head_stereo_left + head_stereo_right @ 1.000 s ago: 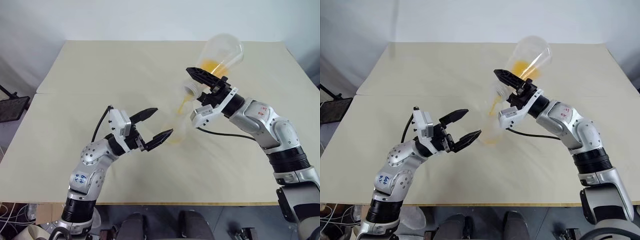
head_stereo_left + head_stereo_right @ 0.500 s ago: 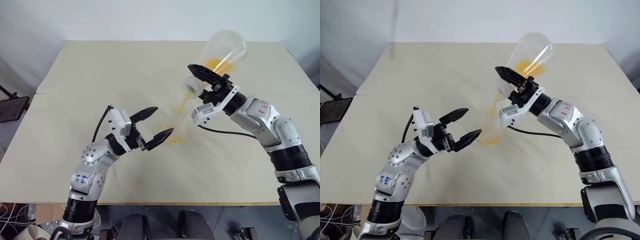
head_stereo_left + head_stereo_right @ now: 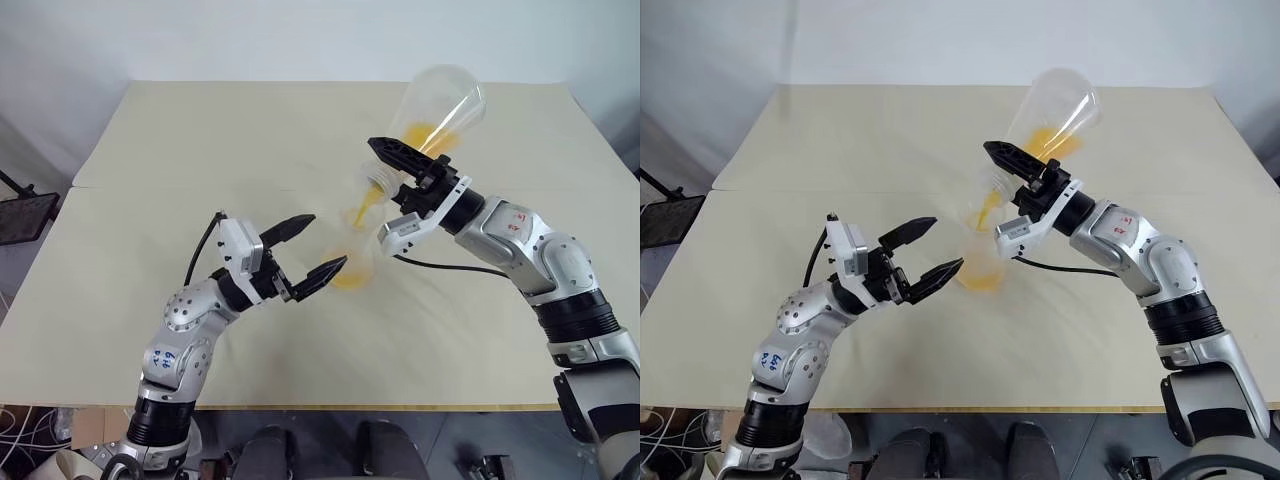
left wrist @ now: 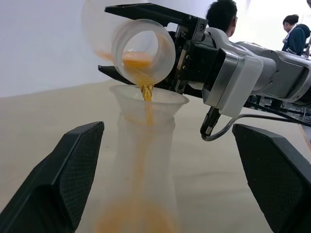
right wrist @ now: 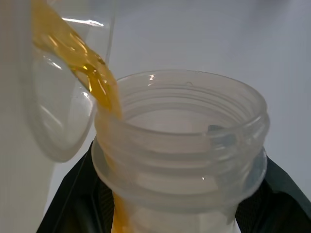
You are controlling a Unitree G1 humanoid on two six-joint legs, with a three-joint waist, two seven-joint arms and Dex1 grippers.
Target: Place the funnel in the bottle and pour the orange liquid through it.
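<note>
Nothing much has moved: right claw [image 3: 398,172] still grips the tipped flask [image 3: 432,115], pouring orange liquid [image 4: 144,92] down into the funnel [image 4: 148,98] on the bottle [image 4: 144,170], between the wide-open left claw [image 3: 318,247].

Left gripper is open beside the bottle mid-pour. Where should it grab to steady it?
Probably the bottle body below the funnel, level from the robot's side: it stands upright between the open left gripper fingers, the wall narrows upward, and the stream occupies the top.
</note>
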